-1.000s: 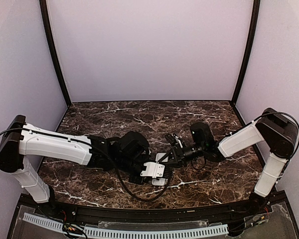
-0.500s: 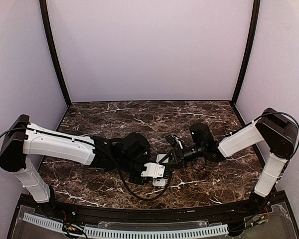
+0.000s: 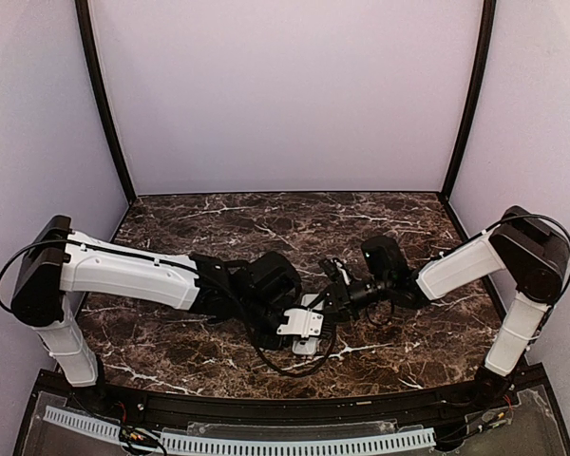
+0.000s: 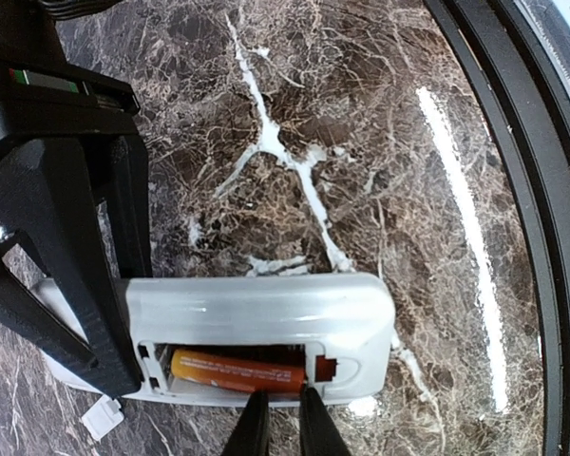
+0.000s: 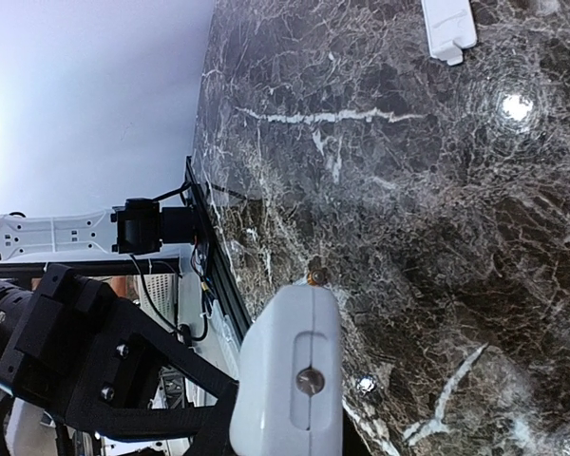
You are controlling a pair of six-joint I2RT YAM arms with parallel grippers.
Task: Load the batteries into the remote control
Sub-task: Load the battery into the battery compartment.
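The white remote control (image 4: 266, 309) is held up off the table with its battery bay open toward the left wrist camera. One orange-copper battery (image 4: 236, 371) lies in the bay, slightly tilted. My left gripper (image 4: 276, 426) is shut and empty, its tips just below the battery's right end. My right gripper (image 3: 321, 302) is shut on the remote's other end, and its black fingers (image 4: 122, 285) show in the left wrist view. In the right wrist view the remote (image 5: 290, 375) is end-on, with a small copper round end (image 5: 315, 276) at its far edge. In the top view the remote (image 3: 305, 346) is mostly hidden under my left gripper (image 3: 299, 332).
A white battery cover (image 5: 448, 28) lies on the dark marble table (image 3: 266, 228) beyond the remote. A small white tab (image 4: 103, 418) lies by the remote's left end. The table's black front rail (image 4: 513, 123) runs close on the near side.
My left arm has shifted a little to the right, closer over the remote. The right arm and the remote have stayed almost still.
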